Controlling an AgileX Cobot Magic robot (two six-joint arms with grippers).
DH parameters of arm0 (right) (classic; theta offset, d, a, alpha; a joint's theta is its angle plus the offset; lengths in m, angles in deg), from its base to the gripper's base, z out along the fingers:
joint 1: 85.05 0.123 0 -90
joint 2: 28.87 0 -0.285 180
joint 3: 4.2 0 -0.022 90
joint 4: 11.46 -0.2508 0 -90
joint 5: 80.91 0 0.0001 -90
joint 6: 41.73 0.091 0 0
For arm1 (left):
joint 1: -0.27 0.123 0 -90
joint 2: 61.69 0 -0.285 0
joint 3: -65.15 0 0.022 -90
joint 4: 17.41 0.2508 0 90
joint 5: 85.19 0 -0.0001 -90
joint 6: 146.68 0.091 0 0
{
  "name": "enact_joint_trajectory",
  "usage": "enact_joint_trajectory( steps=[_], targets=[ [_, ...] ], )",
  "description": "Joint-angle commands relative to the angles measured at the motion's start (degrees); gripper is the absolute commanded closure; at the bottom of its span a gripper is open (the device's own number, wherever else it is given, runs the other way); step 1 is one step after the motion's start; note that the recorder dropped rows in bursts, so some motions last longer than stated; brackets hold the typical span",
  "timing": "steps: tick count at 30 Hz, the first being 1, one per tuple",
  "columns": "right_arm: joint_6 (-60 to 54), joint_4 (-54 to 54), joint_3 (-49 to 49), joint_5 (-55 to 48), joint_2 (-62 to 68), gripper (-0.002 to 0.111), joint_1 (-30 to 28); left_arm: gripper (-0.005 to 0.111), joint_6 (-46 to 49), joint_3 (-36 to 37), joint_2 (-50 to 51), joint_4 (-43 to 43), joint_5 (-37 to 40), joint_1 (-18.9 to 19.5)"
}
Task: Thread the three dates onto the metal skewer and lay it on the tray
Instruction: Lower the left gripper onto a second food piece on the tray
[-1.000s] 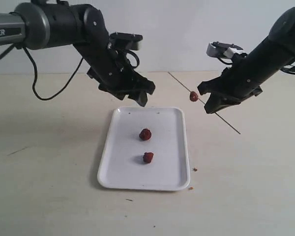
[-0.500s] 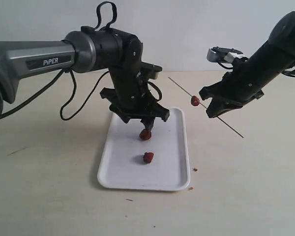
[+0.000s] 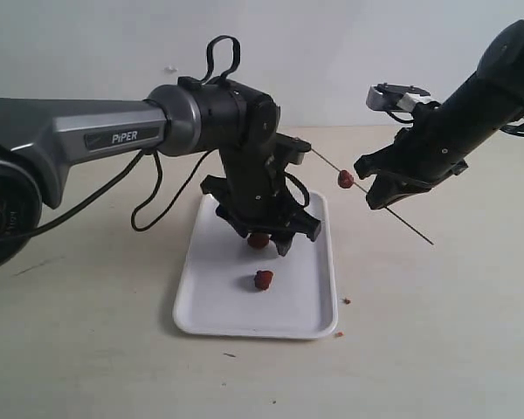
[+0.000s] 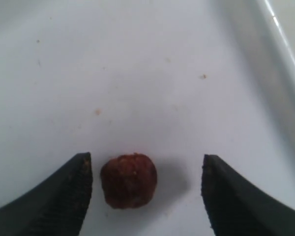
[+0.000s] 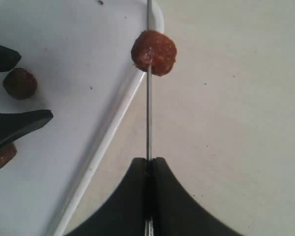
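A white tray [image 3: 210,297] lies on the table. Two dates rest on it: one [image 3: 259,240] sits between the fingers of my open left gripper [image 3: 264,243], and another [image 3: 263,279] lies nearer the front. In the left wrist view that date [image 4: 129,180] lies on the tray [image 4: 137,73], close to one finger of the left gripper [image 4: 145,169] and apart from the other. My right gripper [image 3: 375,195] is shut on the metal skewer [image 3: 410,225], held in the air right of the tray. A third date [image 3: 345,179] is threaded on it. The right wrist view shows skewer [image 5: 148,118], date [image 5: 154,52] and right gripper [image 5: 148,161].
Small brown crumbs [image 3: 346,301] lie on the table by the tray's right front corner. The left arm's black cable [image 3: 148,218] hangs over the table left of the tray. The left arm's body spans the tray's far half.
My left arm has swung in from behind the tray and come down, its open jaws now on either side of the farther date. The right arm and skewer have barely moved.
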Motion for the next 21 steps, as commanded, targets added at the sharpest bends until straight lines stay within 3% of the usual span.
enact_joint_trajectory(
  steps=[1,6,12,21],
  targets=[
    [-0.7,-0.5,-0.4,-0.2,-0.9,0.108,-0.3,0.043,-0.4,-0.3,0.2,0.3,-0.7,0.0],
    [-1.6,-1.0,-0.4,0.0,-0.9,0.108,-0.3,0.045,-0.4,-0.3,0.2,0.4,0.1,0.0],
    [-1.6,-1.1,-0.4,-0.1,-0.9,0.108,-0.3,0.061,-1.1,-0.3,0.2,0.4,0.1,0.0],
    [-1.7,-1.1,-0.4,-0.1,-0.9,0.108,-0.3,0.061,-1.6,-0.3,0.2,0.4,0.1,0.1]
  ],
)
